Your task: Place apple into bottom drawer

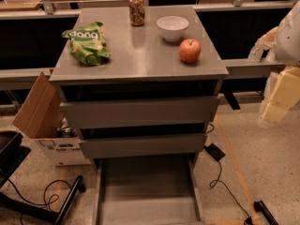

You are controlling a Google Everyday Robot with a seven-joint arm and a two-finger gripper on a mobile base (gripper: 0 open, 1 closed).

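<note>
The apple (pixel 189 50) sits on the table (pixel 136 62) near the right edge, toward the front right corner. The bowl (pixel 172 28) stands just behind it. A drink can is at the back edge and a green bag (pixel 87 43) lies near the left edge. Below the front edge, the bottom drawer (pixel 146 196) is pulled out. The gripper (pixel 281 95) hangs beyond the right edge, apart from the apple; it is spread open.

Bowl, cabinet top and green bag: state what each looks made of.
White bowl: glazed ceramic or plastic, smooth and glossy. Cabinet top: grey metal, probably, with dull sheen reflecting the can. Green bag: crinkled plastic film, shiny creases. End effector sits at the right edge, away from the apple.
</note>
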